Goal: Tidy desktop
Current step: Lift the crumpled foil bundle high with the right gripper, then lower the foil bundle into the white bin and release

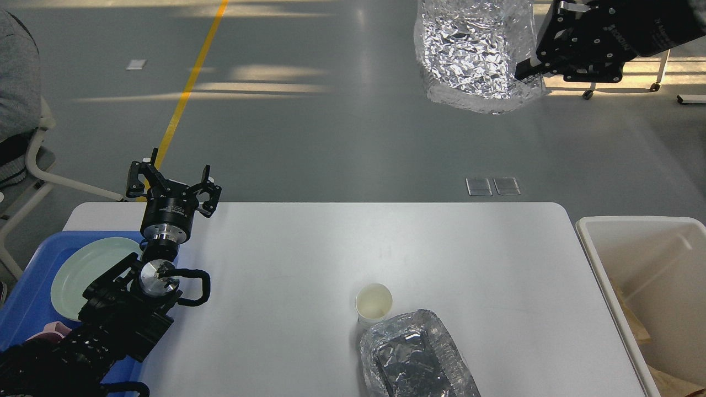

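The white desktop (309, 264) fills the lower middle of the head view. A white paper cup (374, 302) stands on it near the front. A crumpled foil tray (416, 358) lies just in front of the cup at the front edge. My right gripper (527, 69) is high at the top right, shut on the rim of a second foil tray (474, 55), holding it in the air beyond the table's far edge. My left gripper (172, 184) is open and empty above the table's far left corner.
A blue tray (33, 309) at the left holds a pale green plate (83, 273) and something pink. An off-white bin (651, 286) stands at the table's right end with brown scraps inside. A chair and a seated person are at the far left.
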Controlling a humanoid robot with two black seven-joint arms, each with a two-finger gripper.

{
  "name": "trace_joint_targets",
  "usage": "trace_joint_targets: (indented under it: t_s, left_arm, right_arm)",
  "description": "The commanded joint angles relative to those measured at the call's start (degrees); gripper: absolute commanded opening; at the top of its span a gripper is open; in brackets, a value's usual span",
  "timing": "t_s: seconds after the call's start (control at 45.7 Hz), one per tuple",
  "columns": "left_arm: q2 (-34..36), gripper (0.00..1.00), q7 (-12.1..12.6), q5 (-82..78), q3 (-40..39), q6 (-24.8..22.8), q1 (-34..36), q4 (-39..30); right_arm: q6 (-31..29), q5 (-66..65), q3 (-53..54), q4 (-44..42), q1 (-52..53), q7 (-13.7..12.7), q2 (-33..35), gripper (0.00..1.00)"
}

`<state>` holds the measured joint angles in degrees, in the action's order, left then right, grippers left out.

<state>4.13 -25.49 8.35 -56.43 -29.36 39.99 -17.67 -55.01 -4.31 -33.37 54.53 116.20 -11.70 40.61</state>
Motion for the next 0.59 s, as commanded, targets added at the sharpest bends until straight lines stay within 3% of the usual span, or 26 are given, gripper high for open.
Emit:
trace_joint_targets:
  t_s: [0.0, 0.394, 0.569]
  left_arm:
    - [0.0, 1.0, 0.0, 0.0, 0.0, 0.0, 0.0, 0.0]
    - [0.0, 1.0, 0.0, 0.0, 0.0, 0.0, 0.0, 0.0]
    - [0.0, 1.0, 0.0, 0.0, 0.0, 0.0, 0.0, 0.0]
  right_arm:
    - [0.01, -1.57, 0.06, -5.39, -6.41, 0.01, -0.35, 0.0]
    - [0.01, -15.36, -0.12, -11.28, -23.99, 0.1, -0.44, 0.0]
    - [6.66, -22.04, -0.47, -12.34, -30.85, 0.1, -0.44, 0.0]
